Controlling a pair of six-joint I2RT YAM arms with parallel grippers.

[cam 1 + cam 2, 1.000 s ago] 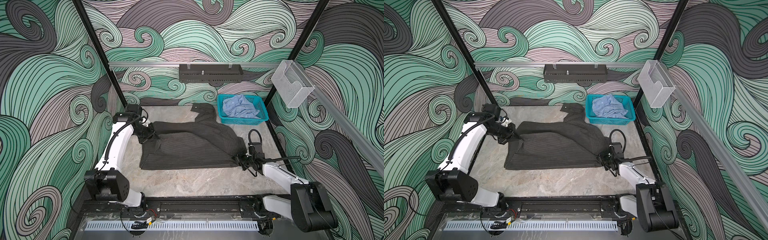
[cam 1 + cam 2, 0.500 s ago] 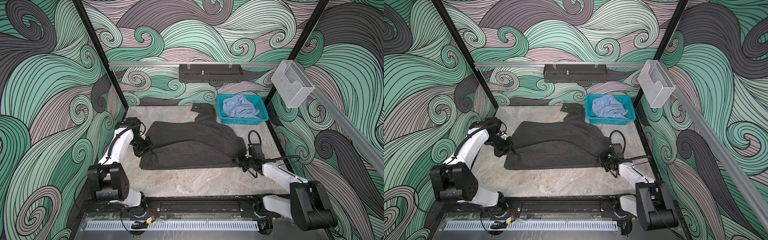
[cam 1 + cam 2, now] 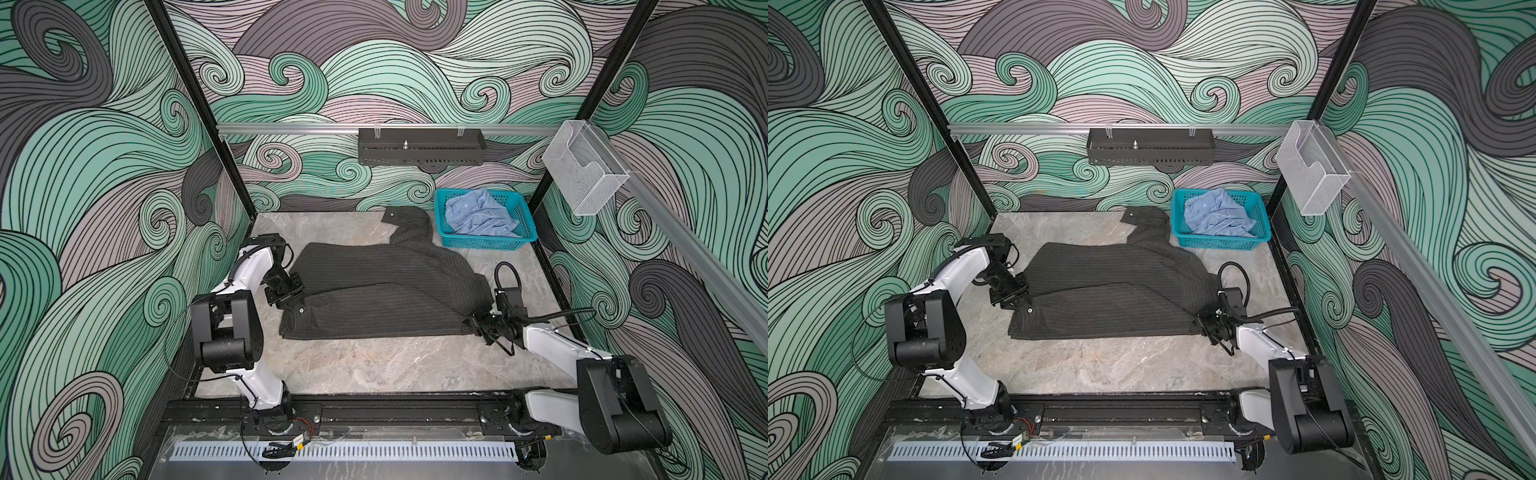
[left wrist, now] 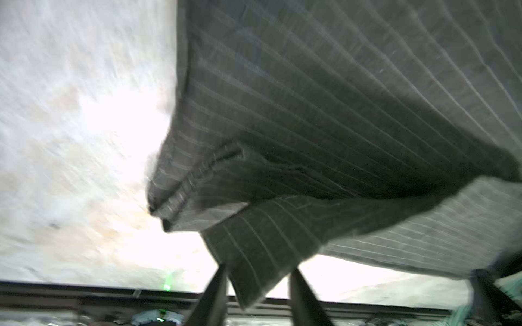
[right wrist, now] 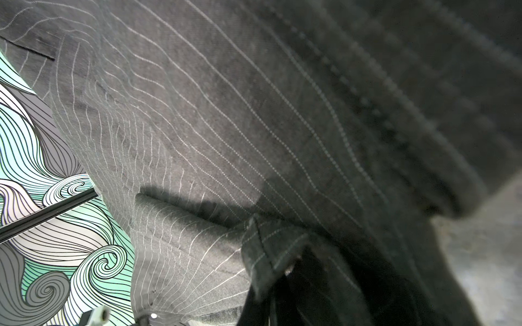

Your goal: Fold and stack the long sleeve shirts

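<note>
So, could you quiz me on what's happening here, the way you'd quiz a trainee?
1. True or false: the light blue shirt lies crumpled inside the teal basket.
2. What do the right fingers pinch? A) the basket's rim B) an edge of the dark pinstriped shirt C) the blue shirt
3. In the left wrist view, do the left fingers stand shut or apart?

Key: 1. True. 2. B. 3. Apart, with a corner of the dark shirt between them.
</note>
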